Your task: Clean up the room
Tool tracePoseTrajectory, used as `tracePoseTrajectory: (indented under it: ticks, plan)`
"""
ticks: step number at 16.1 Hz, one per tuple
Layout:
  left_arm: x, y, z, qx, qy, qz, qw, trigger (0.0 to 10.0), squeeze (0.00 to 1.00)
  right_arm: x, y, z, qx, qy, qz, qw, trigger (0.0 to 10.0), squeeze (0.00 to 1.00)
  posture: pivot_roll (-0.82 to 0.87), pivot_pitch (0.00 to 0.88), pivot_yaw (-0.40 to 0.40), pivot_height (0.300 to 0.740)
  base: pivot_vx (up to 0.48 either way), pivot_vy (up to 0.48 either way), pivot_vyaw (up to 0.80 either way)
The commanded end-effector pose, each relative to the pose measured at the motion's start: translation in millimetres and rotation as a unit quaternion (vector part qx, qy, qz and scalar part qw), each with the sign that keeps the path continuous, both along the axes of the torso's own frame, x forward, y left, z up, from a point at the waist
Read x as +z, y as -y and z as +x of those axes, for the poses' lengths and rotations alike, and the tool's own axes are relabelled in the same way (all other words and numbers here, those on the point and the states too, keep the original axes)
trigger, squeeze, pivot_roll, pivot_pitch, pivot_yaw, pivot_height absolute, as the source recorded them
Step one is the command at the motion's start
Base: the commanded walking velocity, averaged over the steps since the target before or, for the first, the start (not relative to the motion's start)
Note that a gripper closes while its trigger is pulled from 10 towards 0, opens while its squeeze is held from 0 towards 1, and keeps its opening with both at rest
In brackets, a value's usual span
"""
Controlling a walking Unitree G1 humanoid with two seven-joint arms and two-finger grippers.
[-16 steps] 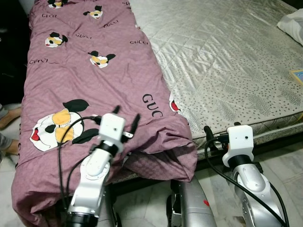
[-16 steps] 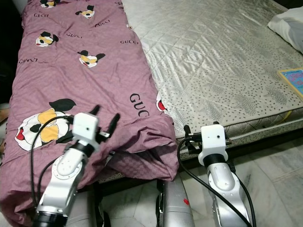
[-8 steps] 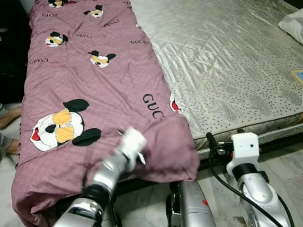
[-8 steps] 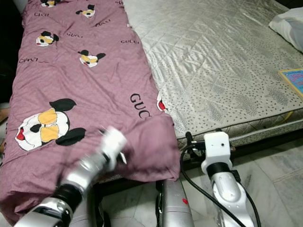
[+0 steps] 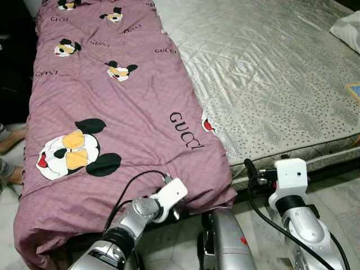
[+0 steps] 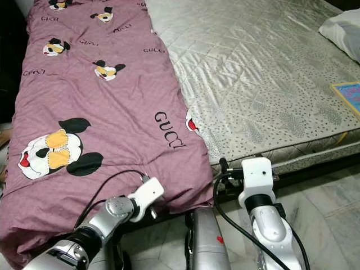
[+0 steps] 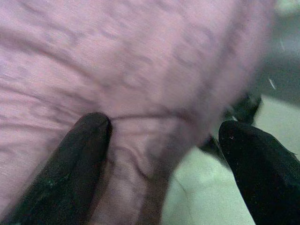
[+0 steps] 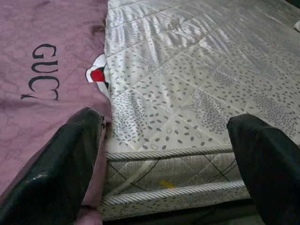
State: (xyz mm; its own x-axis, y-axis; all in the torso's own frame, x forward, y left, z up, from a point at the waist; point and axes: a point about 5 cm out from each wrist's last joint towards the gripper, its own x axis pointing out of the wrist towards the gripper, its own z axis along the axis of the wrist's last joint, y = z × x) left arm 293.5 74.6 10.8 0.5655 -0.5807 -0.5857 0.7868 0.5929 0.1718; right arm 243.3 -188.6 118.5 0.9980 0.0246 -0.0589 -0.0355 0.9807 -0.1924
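Note:
A purple blanket (image 5: 112, 101) printed with cartoon mice and "GUCCI" lettering lies flat along the left side of the bed, its near edge hanging over the foot. My left gripper (image 7: 164, 154) is low at that hanging edge, open, with purple fabric close before its fingers (image 7: 79, 159); its white wrist (image 5: 171, 194) sits just below the hem. My right gripper (image 8: 168, 154) is open at the foot of the bed, facing the mattress edge beside the blanket's right corner (image 8: 101, 117). It holds nothing.
The bare silver quilted mattress (image 5: 270, 73) takes up the right of the bed. A white pillow (image 5: 349, 28) and a colourful book (image 6: 347, 93) lie at its far right. A person's foot (image 5: 8, 140) is at the left edge. Pale marble floor (image 5: 337, 197) lies below.
My left arm has swung down from above the blanket to its near hem. The folded-back corner now lies flat and the full "GUCCI" lettering shows. The right arm barely moved.

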Motion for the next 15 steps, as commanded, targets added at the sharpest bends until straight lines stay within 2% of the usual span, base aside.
tracePoseTrajectory:
  ticks: [1,4,5,7,10,11,13,15]
  plan:
    - [14.1,-3.6,9.2,0.015,0.046,-0.026,0.998,10.0,0.00,-2.5,-1.1,0.1,0.002,-0.008,0.002,1.000,10.0,0.00,-0.17,0.208,0.015,0.580,0.000,0.000,0.00]
    - [49.4,1.6,18.3,0.006,0.148,-0.087,0.985,10.0,0.00,-2.4,-4.3,4.9,0.003,-0.002,0.005,1.000,10.0,0.00,-0.14,0.194,0.017,0.580,0.000,0.000,0.00]
    - [66.7,0.2,15.5,0.017,0.196,-0.117,0.974,10.0,0.00,-2.7,-7.5,7.8,0.005,0.001,0.009,1.000,10.0,0.00,-0.12,0.184,0.015,0.580,0.000,0.000,0.00]
    - [73.1,-2.7,2.1,0.013,0.218,-0.137,0.966,10.0,0.00,-4.2,-12.8,10.8,0.011,0.003,0.014,1.000,10.0,0.00,-0.10,0.171,0.010,0.580,0.000,0.000,0.00]
    - [83.3,-11.9,-20.3,0.043,0.248,-0.162,0.954,10.0,0.00,-4.0,-18.8,19.2,0.021,0.009,0.019,1.000,10.0,0.00,-0.07,0.155,0.002,0.580,0.000,0.000,0.00]
    - [89.7,-18.9,-30.2,0.073,0.266,-0.180,0.944,10.0,0.00,-3.2,-20.8,23.7,0.024,0.013,0.022,0.999,10.0,0.00,-0.06,0.149,0.002,0.580,0.000,0.000,0.00]
    - [100.6,-33.3,-40.0,0.133,0.304,-0.193,0.923,10.0,0.00,-2.1,-23.8,28.4,0.026,0.020,0.030,0.999,10.0,0.00,-0.03,0.134,0.001,0.580,0.000,0.000,0.00]
    - [110.8,-49.5,-51.3,0.215,0.331,-0.216,0.893,10.0,0.00,-3.4,-27.6,31.9,0.028,0.019,0.064,0.997,10.0,0.00,-0.01,0.110,0.004,0.580,0.000,0.000,0.00]
